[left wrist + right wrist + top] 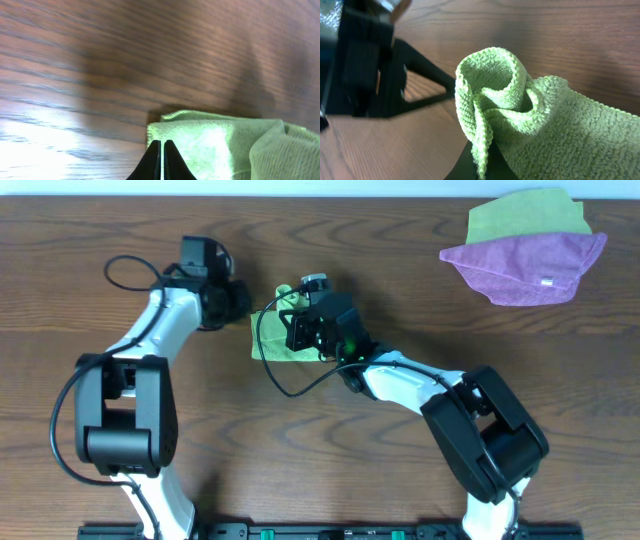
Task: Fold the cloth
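The lime-green cloth point(268, 346) lies bunched on the wooden table, left of centre. My right gripper point(293, 330) is shut on it. In the right wrist view a folded edge of the cloth point(520, 115) runs down between the black fingers point(462, 167), and a loop of cloth stands up above them. My left gripper point(246, 305) sits at the cloth's left edge. In the left wrist view its fingers point(154, 162) are shut, with the tips over a corner of the cloth point(210, 145). No cloth is pinched between them.
A purple cloth point(530, 265) with a white tag lies at the back right, partly over a second green cloth point(525, 215). The left gripper's black body point(367, 65) stands close beside the right gripper. Black cables loop by both arms.
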